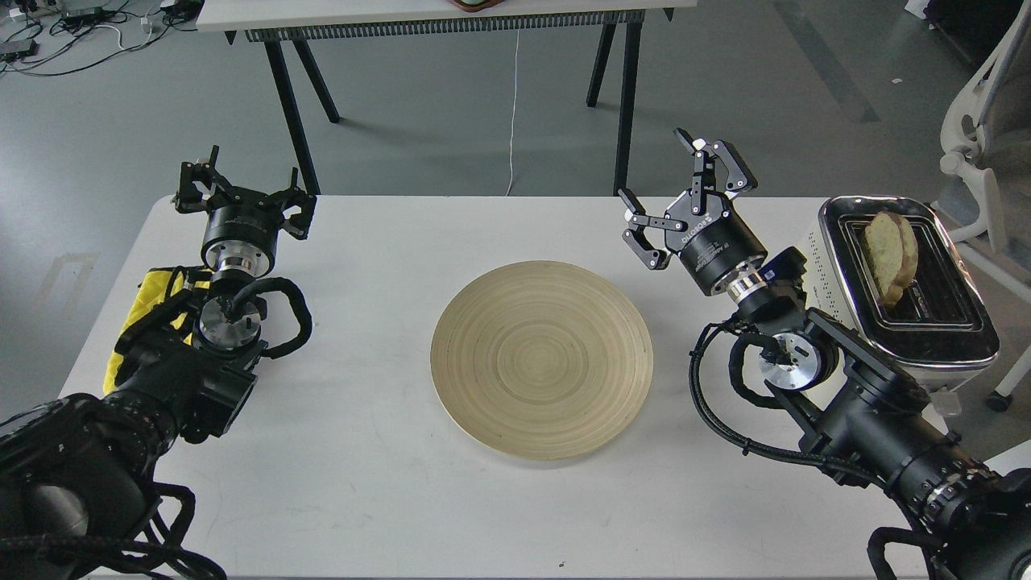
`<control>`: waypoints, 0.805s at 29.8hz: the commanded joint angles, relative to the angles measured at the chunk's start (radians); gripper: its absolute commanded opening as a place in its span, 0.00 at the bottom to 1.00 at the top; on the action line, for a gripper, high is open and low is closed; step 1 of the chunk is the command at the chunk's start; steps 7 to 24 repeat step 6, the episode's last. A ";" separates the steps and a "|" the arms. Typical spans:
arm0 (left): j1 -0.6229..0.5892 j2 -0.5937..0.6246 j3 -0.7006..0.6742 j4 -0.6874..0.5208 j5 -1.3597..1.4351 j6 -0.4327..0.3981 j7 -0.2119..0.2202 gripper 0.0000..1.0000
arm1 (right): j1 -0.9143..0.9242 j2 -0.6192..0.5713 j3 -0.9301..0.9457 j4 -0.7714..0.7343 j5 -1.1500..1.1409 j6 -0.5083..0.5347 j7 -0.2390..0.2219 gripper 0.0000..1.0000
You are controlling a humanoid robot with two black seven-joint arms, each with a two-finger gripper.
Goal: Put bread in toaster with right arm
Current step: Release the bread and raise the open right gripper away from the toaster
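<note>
Head view shows my right claw (pixel 681 201) spread wide and empty, raised over the white bench (pixel 362 499), left of the toaster (pixel 910 282). The bread (pixel 891 256) stands in the toaster's nearer-left slot, leaning, with much of the slice above the chrome top. I judge the placing nearly done; to finish well I would draw the arm clear without brushing the slice, or nudge it gently down if it must sit lower. My left claw (pixel 242 193) also gapes empty. A bare wooden plate (pixel 541 358) lies between the arms. How deep the bread sits is hidden inside the slot; the toaster's lever is not visible.
</note>
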 commanded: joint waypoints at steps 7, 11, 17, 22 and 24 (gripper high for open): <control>0.000 0.000 0.000 0.000 0.000 0.000 0.000 1.00 | -0.029 0.011 0.034 -0.027 0.026 0.002 0.001 0.99; 0.000 0.000 0.000 0.000 0.000 0.000 0.000 1.00 | -0.029 0.011 0.034 -0.027 0.026 0.002 0.001 0.99; 0.000 0.000 0.000 0.000 0.000 0.000 0.000 1.00 | -0.029 0.011 0.034 -0.027 0.026 0.002 0.001 0.99; 0.000 0.000 0.000 0.000 0.000 0.000 0.000 1.00 | -0.029 0.011 0.034 -0.027 0.026 0.002 0.001 0.99; 0.000 0.000 0.000 0.000 0.000 0.000 0.000 1.00 | -0.029 0.011 0.034 -0.027 0.026 0.002 0.001 0.99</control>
